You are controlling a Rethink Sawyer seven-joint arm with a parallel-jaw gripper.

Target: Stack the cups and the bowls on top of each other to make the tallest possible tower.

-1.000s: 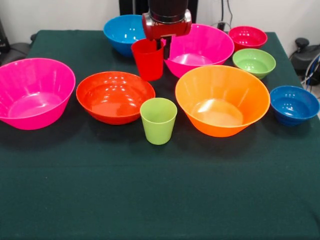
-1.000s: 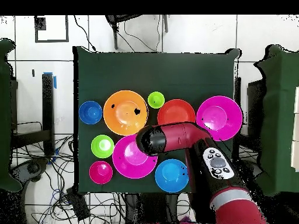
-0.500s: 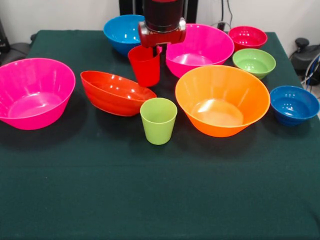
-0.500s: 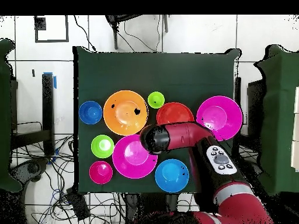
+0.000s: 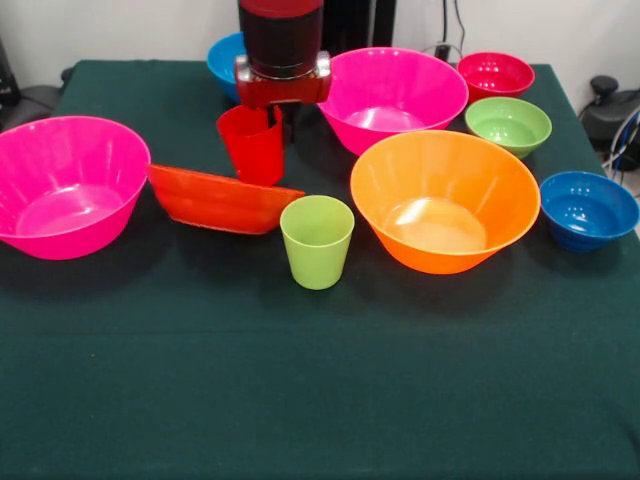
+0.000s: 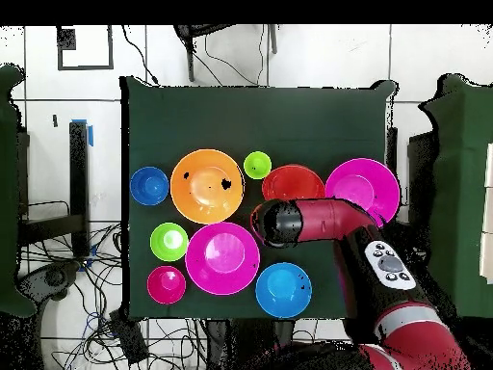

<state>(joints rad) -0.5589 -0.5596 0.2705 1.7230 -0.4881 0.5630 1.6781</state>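
My gripper [image 5: 270, 112] is shut on the rim of the red cup [image 5: 252, 145] and holds it upright at the back middle of the table. Just in front of it the medium red-orange bowl [image 5: 222, 200] is tipped steeply, its outer wall facing the camera and its raised rim hiding the cup's bottom. The lime green cup [image 5: 317, 240] stands upright beside that bowl. The big orange bowl [image 5: 445, 200] sits to the right. From overhead the arm's head [image 6: 284, 222] covers the red cup and overlaps the red-orange bowl [image 6: 294, 181].
One big pink bowl [image 5: 65, 185] sits at the left, and another [image 5: 395, 95] sits behind the orange bowl. A light blue bowl [image 5: 222, 55] is partly behind the arm. Small magenta-red [image 5: 495, 72], green [image 5: 508, 122] and dark blue [image 5: 587, 208] bowls line the right side.
The gripper has carried the red cup leftward in the front view. The red-orange bowl, flat a second ago, has tipped up more and more steeply.
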